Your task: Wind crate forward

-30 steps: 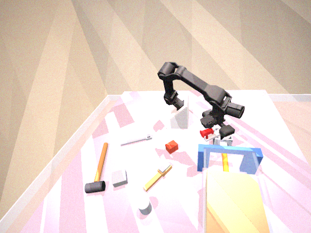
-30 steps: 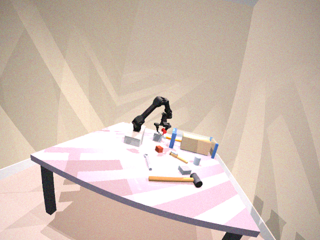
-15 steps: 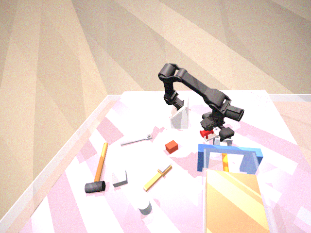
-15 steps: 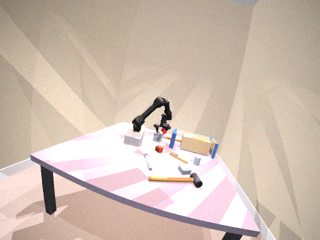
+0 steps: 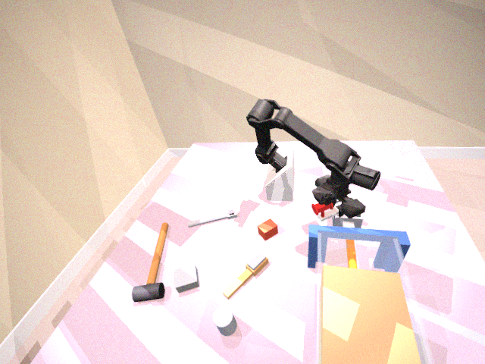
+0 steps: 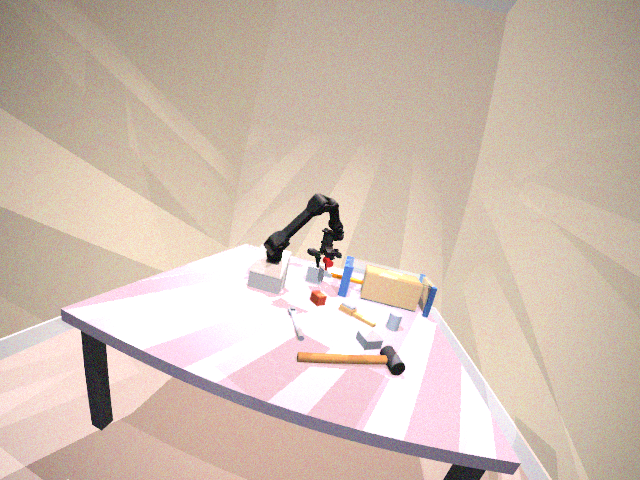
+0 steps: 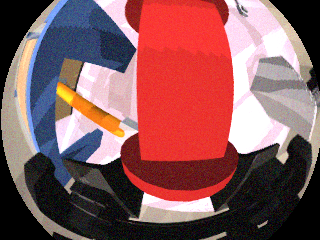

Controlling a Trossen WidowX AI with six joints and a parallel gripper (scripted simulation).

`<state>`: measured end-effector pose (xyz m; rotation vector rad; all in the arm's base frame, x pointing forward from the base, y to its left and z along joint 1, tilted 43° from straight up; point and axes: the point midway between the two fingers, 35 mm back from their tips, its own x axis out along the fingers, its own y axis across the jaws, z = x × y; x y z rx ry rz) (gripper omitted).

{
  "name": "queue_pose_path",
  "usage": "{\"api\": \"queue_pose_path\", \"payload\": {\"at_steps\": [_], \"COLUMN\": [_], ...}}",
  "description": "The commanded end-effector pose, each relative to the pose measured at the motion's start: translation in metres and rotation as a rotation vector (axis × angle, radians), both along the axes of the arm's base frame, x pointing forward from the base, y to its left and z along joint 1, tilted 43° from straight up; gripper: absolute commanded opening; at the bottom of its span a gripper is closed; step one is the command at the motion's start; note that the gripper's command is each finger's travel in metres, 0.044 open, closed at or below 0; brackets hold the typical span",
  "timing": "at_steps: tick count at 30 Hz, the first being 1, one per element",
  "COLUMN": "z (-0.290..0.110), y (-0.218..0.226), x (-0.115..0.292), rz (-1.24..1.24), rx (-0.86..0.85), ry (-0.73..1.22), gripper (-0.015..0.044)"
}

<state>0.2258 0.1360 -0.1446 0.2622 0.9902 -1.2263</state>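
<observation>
The winch handle has a red spool-shaped grip (image 5: pixel 323 208) (image 6: pixel 327 262) (image 7: pixel 185 90) and a pale crank arm (image 5: pixel 328 214). My gripper (image 5: pixel 337 207) (image 6: pixel 322 266) (image 7: pixel 171 140) is low over the winch and partly open, its fingers on either side below the red grip in the wrist view. The red grip hides what lies between them. The grey winch (image 5: pixel 348 220) (image 6: pixel 313 274) sits below. Whether the key is in its hole is hidden. An orange strap (image 5: pixel 352 252) (image 7: pixel 92 111) runs to the tan crate (image 5: pixel 364 309) (image 6: pixel 390 286), flat inside the cubby behind the blue frame (image 5: pixel 358 232) (image 6: pixel 344 277) (image 7: pixel 42 100).
Left of the winch in the top view are an orange-red block (image 5: pixel 267 229), a wrench (image 5: pixel 213 220), a brush (image 5: pixel 245 275), a grey wedge (image 5: pixel 186 278), a grey cylinder (image 5: pixel 225 322) and a mallet (image 5: pixel 148 291). The arm's pale base (image 5: pixel 280 188) stands behind.
</observation>
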Motion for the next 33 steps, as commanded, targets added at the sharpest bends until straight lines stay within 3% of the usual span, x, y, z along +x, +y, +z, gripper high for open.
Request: {"api": "queue_pose_path", "payload": {"at_steps": [1,13,33], "z": [0.0002,0.0002,0.0001], "y": [0.0003,0.0003,0.0099], "x": [0.0002,0.0002,-0.0010], "rz": [0.000,0.000,0.099], "rx": [0.001,0.001,-0.089], "ry": [-0.001,-0.001,0.016], "gripper": [0.0099,0.0000,0.0000]}}
